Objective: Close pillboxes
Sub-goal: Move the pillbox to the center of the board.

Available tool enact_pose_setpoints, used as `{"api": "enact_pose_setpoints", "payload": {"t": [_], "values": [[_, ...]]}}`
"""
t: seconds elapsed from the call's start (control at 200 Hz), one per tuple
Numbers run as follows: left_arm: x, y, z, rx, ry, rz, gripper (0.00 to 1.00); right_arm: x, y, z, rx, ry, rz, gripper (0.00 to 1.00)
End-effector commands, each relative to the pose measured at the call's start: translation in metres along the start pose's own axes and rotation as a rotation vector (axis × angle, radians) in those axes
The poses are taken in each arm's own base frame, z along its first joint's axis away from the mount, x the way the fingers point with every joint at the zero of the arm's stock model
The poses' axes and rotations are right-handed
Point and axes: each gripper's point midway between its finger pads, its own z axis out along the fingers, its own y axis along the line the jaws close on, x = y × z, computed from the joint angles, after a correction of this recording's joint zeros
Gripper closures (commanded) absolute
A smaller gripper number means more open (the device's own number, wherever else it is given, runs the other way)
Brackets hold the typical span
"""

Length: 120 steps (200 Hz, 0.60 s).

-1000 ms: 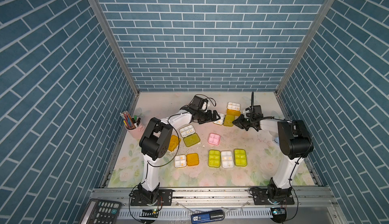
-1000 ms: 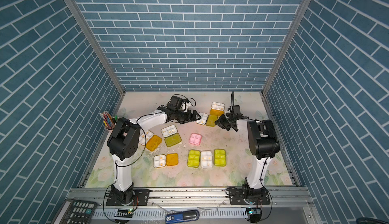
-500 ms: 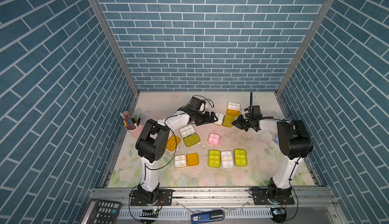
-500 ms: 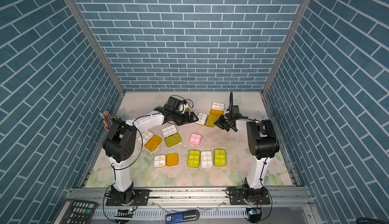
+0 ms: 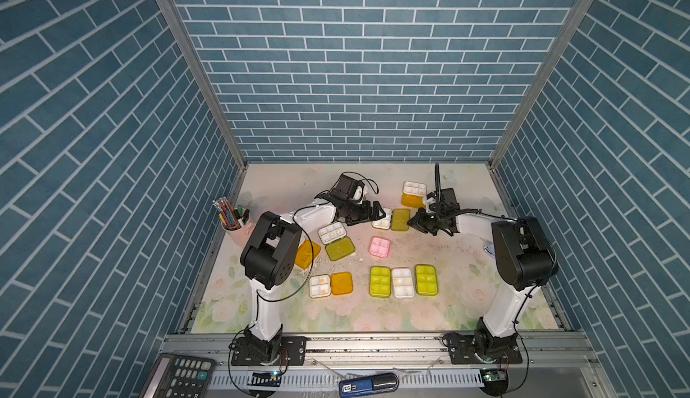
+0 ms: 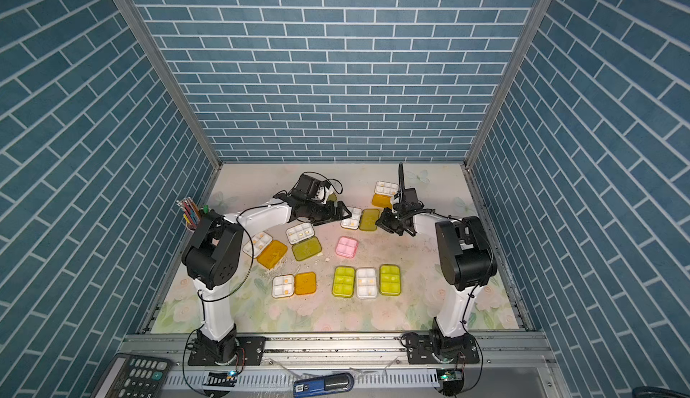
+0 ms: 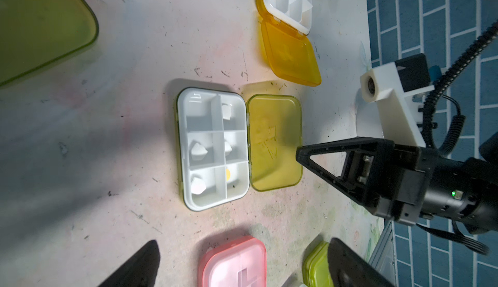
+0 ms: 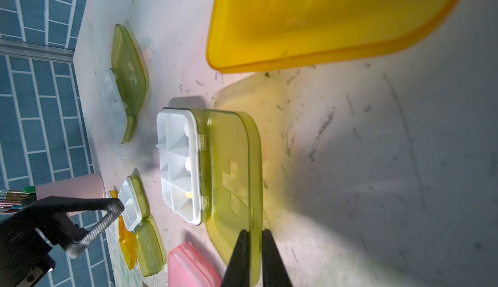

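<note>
An open pillbox lies at the middle back, its white tray [image 5: 382, 218] [image 7: 213, 148] beside a flat yellow-green lid [image 5: 400, 220] [image 7: 275, 143] [image 8: 229, 169]. My right gripper [image 5: 412, 222] [image 8: 254, 234] is shut on that lid's outer edge. My left gripper [image 5: 375, 209] [image 7: 244, 242] hangs open just left of the tray, touching nothing. Other open pillboxes show an orange lid [image 5: 410, 201], a green lid [image 5: 339, 248] and an orange lid [image 5: 341, 283]. A pink pillbox [image 5: 380, 246] and three in a front row [image 5: 402, 283] are shut.
A pink cup of pencils [image 5: 233, 224] stands at the left edge. A black calculator [image 5: 179, 377] and a blue device [image 5: 367, 383] lie on the front rail outside the mat. Brick walls close in three sides.
My left gripper has drawn back a little to the left, away from the open tray. The right gripper has stayed on the green lid.
</note>
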Motion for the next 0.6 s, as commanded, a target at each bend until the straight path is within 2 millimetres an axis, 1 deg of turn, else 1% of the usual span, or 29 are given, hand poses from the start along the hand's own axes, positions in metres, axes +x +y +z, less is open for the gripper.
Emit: {"api": "enact_pose_setpoints", "payload": {"t": [0.0,0.11,0.26,0.41,0.595], "values": [[-0.006,-0.003,-0.001,0.013,-0.016,0.009,0.02,0.008,0.0,-0.008,0.024,0.001,-0.058,0.88],[-0.006,0.001,0.006,0.012,-0.006,-0.002,0.02,0.01,-0.002,-0.009,0.034,0.004,-0.064,0.85],[-0.009,0.005,0.018,0.011,0.008,-0.014,0.02,0.008,0.002,-0.009,0.021,0.009,-0.072,0.78],[-0.014,0.006,0.027,0.015,0.015,-0.02,0.02,0.005,0.007,-0.006,-0.009,0.013,-0.063,0.65],[-0.016,0.011,0.038,0.015,0.024,-0.04,0.02,0.002,0.01,-0.004,-0.025,0.009,-0.043,0.53]]}}
